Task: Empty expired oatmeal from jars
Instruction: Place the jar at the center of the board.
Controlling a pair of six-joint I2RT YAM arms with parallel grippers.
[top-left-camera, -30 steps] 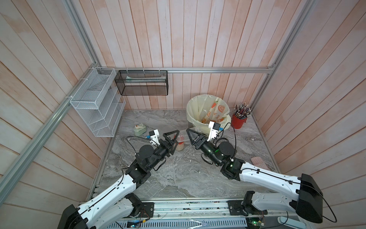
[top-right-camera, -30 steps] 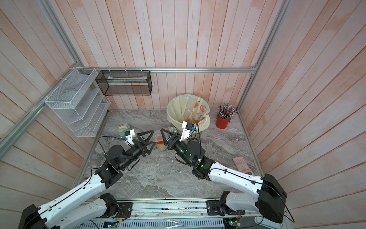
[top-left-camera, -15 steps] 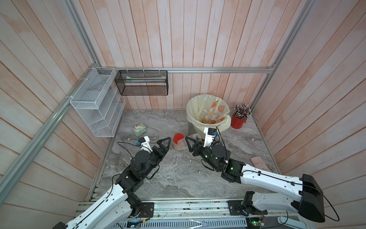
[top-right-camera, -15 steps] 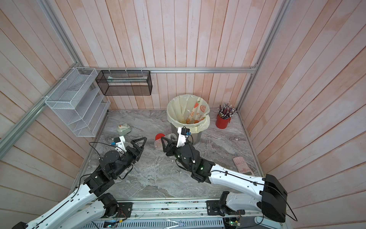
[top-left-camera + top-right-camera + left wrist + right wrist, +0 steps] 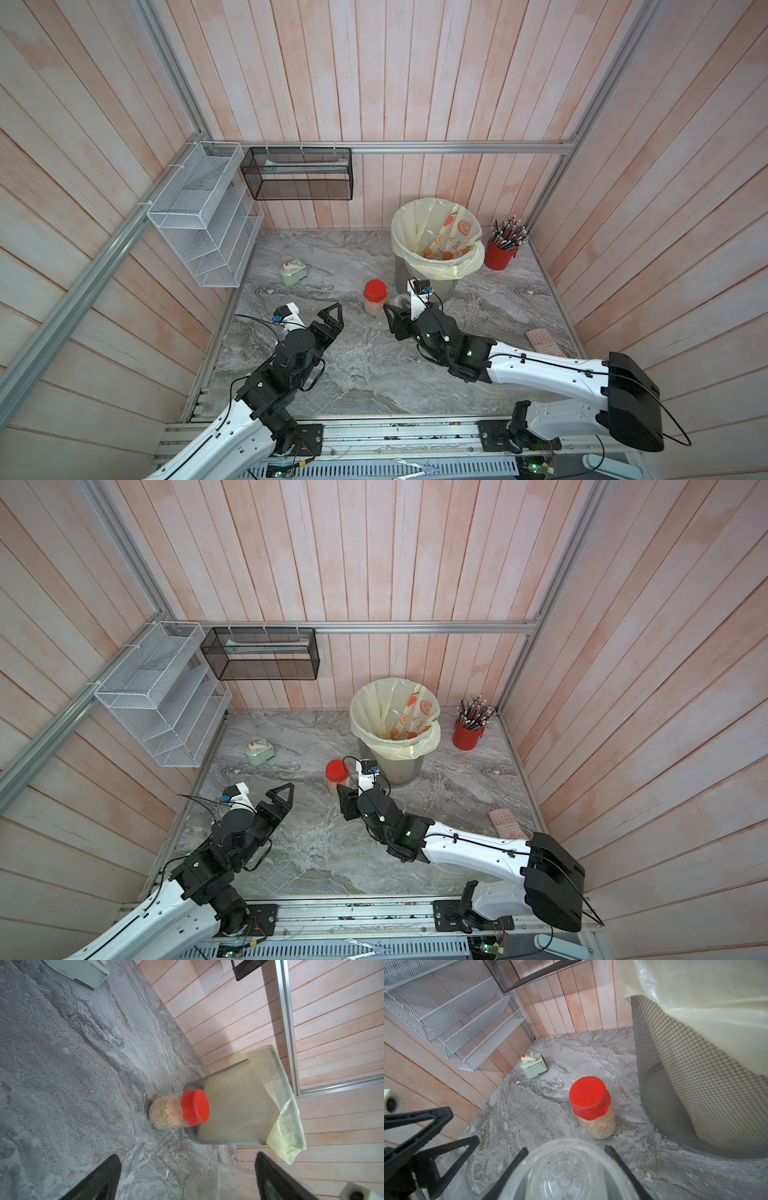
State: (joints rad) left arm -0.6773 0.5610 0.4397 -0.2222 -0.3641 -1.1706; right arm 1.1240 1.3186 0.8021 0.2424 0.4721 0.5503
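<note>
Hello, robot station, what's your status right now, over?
Left pincer open, free. Right pincer shut on clear jar, looks empty. Red-lidded jar upright, lid on, oatmeal inside. Bin close beside it.

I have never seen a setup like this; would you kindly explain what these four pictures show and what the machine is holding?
It is a two-armed table robot; each arm ends in a gripper. Two pictures look down from overhead, side by side; the other two come from cameras on the wrists. On the table stand a red-lidded jar of oatmeal, a lined bin, a pencil cup and a small green box. The left gripper is open and empty. The right gripper is shut on a clear jar that looks empty.
</note>
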